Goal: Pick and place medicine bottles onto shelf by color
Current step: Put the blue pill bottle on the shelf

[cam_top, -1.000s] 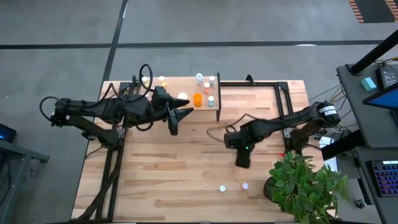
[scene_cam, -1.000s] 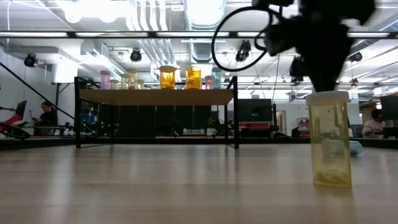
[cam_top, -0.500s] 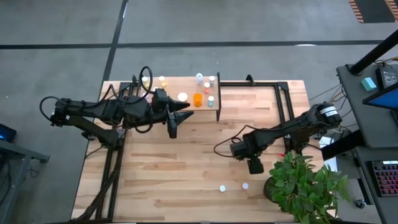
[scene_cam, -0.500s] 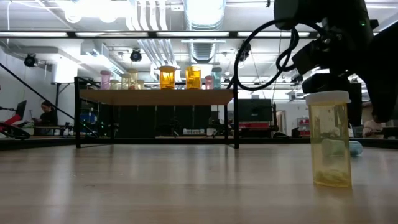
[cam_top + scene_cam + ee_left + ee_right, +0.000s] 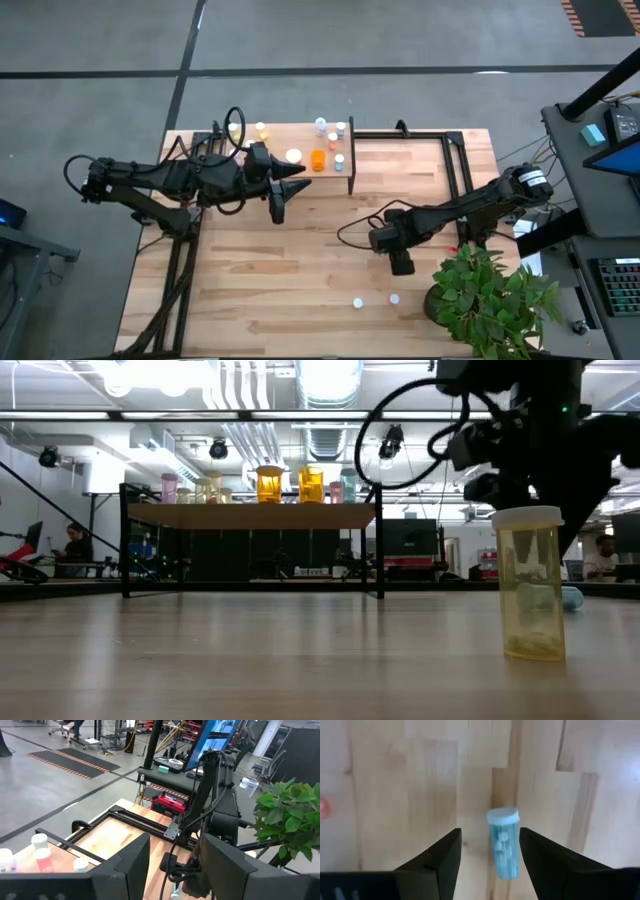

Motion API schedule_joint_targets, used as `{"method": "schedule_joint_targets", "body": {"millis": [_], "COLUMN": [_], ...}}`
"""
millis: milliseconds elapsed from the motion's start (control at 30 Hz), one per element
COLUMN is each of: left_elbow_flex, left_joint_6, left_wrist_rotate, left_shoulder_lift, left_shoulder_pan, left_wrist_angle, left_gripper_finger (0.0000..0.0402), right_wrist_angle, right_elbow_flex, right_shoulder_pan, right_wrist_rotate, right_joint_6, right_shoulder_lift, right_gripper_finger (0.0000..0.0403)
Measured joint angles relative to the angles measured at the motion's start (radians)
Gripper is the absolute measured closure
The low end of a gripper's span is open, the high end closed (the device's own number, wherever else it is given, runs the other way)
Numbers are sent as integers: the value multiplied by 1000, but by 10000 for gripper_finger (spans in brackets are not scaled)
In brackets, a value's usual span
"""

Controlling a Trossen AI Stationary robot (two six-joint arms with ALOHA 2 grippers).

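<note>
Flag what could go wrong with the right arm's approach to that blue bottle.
1. The blue bottle sits nearer one of the right gripper's open fingers; a descent from here might clip it and roll it.
2. The yellow bottle stands close beside it and the plant crowds that corner, so the arm could brush either.

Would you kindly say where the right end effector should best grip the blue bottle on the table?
Grip the blue bottle around its cylindrical body below the pale cap, coming straight down. It lies on its side and apart between the open right end effector.
</note>
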Motion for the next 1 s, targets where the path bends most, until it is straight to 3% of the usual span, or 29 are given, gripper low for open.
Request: {"method": "schedule_joint_targets", "body": {"millis": [667,1000], "left_elbow_flex": [0,0], "left_joint_6": [21,18], "left_wrist_rotate": [0,0], "left_shoulder_lift": [0,-1], "left_shoulder_pan": [1,2], "left_wrist_angle": [2,3], "left_gripper_finger": [242,242], "right_wrist_angle": [161,186], "right_elbow_flex": [-134,-66], "right_shoulder_pan": [-55,-55], "right_wrist_rotate": [23,25], "right_joint_6": [18,18], "right_shoulder_lift": [73,59], "right_gripper_finger": [244,352]}}
